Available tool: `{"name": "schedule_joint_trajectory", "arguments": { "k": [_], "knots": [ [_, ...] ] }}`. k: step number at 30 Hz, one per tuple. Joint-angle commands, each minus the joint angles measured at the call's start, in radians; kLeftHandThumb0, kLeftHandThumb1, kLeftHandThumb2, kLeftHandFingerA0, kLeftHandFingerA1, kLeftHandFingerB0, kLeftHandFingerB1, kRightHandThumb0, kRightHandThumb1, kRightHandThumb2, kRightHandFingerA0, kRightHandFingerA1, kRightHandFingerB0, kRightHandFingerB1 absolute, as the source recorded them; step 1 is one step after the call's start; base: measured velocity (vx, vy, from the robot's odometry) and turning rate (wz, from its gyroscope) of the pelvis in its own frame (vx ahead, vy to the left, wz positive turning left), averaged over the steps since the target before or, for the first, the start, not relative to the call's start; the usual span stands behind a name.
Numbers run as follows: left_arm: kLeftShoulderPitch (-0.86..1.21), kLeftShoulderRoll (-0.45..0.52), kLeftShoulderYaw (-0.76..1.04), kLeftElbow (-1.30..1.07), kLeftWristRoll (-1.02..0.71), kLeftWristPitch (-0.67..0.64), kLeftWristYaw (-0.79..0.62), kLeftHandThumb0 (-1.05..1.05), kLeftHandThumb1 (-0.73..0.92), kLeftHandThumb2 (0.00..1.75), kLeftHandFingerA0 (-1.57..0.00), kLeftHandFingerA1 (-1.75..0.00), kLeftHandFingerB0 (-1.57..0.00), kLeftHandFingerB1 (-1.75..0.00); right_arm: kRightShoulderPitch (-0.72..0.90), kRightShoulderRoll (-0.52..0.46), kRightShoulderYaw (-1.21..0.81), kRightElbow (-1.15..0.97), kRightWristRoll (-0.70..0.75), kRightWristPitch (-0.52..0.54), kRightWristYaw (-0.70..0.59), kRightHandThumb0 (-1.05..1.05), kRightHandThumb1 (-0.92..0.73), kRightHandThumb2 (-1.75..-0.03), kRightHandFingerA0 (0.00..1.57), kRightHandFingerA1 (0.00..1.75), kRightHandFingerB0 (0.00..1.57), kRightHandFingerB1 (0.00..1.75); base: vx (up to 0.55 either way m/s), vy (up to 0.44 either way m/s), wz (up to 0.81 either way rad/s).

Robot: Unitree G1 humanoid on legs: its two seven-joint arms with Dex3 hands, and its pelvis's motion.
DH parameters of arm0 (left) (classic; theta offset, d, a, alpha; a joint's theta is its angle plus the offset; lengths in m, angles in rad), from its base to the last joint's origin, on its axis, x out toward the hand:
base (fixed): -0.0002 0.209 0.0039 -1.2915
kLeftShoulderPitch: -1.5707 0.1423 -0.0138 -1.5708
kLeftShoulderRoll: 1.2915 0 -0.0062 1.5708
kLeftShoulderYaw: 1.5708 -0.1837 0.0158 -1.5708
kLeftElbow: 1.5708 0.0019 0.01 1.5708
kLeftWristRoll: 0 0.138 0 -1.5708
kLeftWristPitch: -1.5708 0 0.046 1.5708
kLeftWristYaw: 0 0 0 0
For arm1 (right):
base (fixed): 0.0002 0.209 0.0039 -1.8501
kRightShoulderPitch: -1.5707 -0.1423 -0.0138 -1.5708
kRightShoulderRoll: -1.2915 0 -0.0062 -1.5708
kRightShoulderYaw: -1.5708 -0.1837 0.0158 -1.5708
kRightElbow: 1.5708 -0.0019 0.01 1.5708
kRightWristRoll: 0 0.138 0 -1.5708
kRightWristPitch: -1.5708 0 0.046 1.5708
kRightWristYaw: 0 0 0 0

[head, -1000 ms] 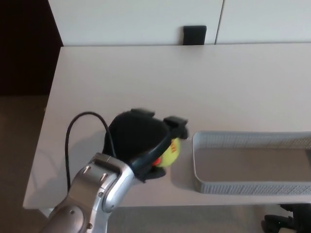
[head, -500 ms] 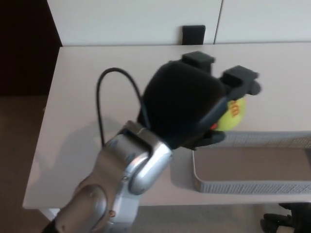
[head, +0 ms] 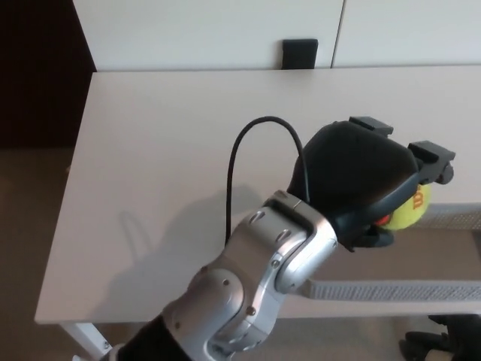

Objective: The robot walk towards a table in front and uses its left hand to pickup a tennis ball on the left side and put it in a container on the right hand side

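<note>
Head view: the left robot hand (head: pixel 364 184), fingers clamped around a yellow tennis ball (head: pixel 411 211), hangs above the wire-mesh tray (head: pixel 391 289) at four o'clock on the white worktop (head: pixel 173 135). Transport appears nearly complete. Next comes lowering and release inside the tray.

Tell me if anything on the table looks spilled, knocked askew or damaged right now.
Nothing stands out. The left hand grips the tennis ball above the far edge of the mesh tray, which sits square along the front edge of the table. No spill or damage shows.
</note>
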Motion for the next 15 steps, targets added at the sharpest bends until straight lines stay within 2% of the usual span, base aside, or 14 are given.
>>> {"name": "schedule_joint_trajectory", "arguments": {
  "k": [1, 2, 4, 9, 14, 15],
  "knots": [
    [-0.009, -0.021, -0.012, 0.056, -0.008, 0.001, 0.034, -0.33, 0.78, 0.69, -0.95, -1.55, -0.83, -0.57, -0.007, -0.018, 0.010, -0.025, -0.017, -0.043, 0.000, -0.03, -0.74, -0.67, 0.18, 0.55, 0.12, 0.47, 0.00, 0.000, 0.00],
    [-0.005, -0.018, -0.018, 0.062, 0.000, 0.003, 0.036, -0.34, 0.79, 0.68, -0.95, -1.51, -0.84, -0.56, 0.002, -0.014, 0.010, -0.027, -0.016, -0.043, -0.003, -0.03, -0.76, -0.63, 0.18, 0.53, 0.17, 0.47, 0.00, 0.000, 0.00],
    [-0.001, -0.013, -0.020, 0.081, 0.001, -0.006, 0.060, -0.32, 0.80, 0.70, -0.95, -1.54, -0.84, -0.60, 0.009, -0.016, 0.010, -0.028, -0.012, -0.045, 0.006, -0.03, -0.77, -0.63, 0.17, 0.53, 0.17, 0.47, 0.00, 0.000, 0.00],
    [0.030, 0.003, -0.024, 0.082, 0.010, 0.011, 0.053, -0.30, 0.80, 0.69, -0.94, -1.57, -0.82, -0.57, 0.040, -0.019, 0.027, -0.031, -0.023, -0.055, 0.013, -0.06, -0.73, -0.67, 0.19, 0.56, 0.13, 0.48, 0.00, 0.000, 0.00],
    [0.084, 0.018, -0.046, 0.076, 0.031, 0.015, 0.073, -0.32, 0.75, 0.67, -0.95, -1.54, -0.81, -0.54, 0.087, -0.014, 0.022, -0.032, -0.009, -0.055, 0.023, -0.04, -0.75, -0.64, 0.18, 0.56, 0.17, 0.48, 0.00, 0.000, 0.00],
    [0.093, 0.011, -0.046, 0.074, 0.025, 0.028, 0.059, -0.35, 0.71, 0.64, -0.93, -1.50, -0.71, -0.46, 0.092, -0.016, 0.023, -0.032, -0.009, -0.060, 0.028, -0.05, -0.75, -0.65, 0.18, 0.57, 0.16, 0.49, 0.00, 0.000, 0.00]
  ]
}}
